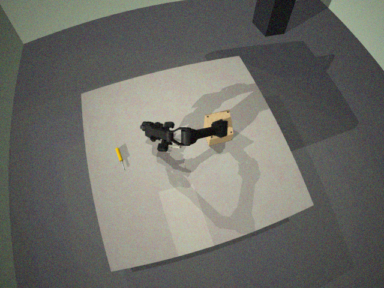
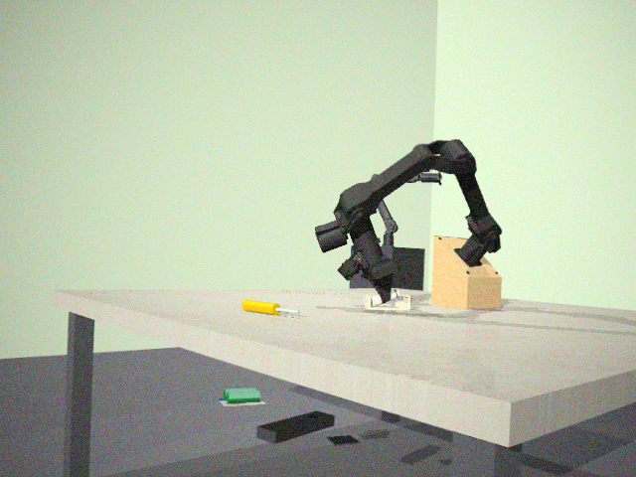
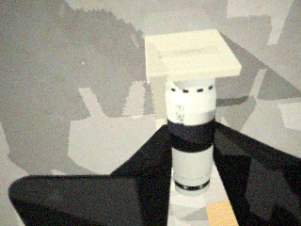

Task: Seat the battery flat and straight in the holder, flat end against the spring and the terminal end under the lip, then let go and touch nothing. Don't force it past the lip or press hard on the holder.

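Note:
The battery [image 3: 192,162] [image 2: 395,294], white with a black band, is between the fingers of my gripper [image 3: 189,130] [image 2: 386,299], which is shut on it. In the exterior view it slants, left end low in the holder and right end raised. The cream holder [image 3: 193,66] [image 2: 391,307] [image 1: 176,146] lies on the table, mostly hidden by the arm in the top view. In the wrist view the battery's far end meets or passes under the holder's end piece; contact cannot be told. The spring is hidden, and the near end is clear of any wall in view.
A yellow screwdriver [image 1: 119,154] [image 2: 260,307] lies on the table [image 1: 133,216] [image 2: 359,349], away from the holder. The arm's wooden base block [image 1: 220,139] [image 2: 451,282] stands close to the holder, on the right in the top and exterior views. Arm shadows cross the table.

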Motion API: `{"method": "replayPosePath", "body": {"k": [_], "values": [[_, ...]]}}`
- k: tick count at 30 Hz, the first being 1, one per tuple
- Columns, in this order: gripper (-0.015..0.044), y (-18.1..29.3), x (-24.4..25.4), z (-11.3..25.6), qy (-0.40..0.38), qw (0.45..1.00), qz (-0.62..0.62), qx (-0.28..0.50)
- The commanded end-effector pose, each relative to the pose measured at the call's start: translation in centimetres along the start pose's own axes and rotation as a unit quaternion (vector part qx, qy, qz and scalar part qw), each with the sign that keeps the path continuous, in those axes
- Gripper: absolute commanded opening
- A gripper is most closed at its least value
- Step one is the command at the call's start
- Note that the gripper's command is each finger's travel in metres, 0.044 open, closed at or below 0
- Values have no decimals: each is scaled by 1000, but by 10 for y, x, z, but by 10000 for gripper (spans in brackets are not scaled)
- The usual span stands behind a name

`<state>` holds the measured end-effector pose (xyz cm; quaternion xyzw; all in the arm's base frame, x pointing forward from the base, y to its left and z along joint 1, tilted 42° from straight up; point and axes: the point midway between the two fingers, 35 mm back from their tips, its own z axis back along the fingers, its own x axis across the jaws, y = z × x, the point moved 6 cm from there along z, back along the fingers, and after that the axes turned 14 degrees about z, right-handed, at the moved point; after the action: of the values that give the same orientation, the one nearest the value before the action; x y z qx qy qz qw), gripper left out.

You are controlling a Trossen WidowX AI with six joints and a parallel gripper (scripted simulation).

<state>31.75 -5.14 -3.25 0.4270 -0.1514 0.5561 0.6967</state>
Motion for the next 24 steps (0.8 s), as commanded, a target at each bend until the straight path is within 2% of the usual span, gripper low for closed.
{"method": "replayPosePath", "body": {"k": [1, 24], "values": [[76, -1, -1, -1, 7, 1000, 2, -14], [76, 6, 2, -6, 26, 998, -1, -61]]}}
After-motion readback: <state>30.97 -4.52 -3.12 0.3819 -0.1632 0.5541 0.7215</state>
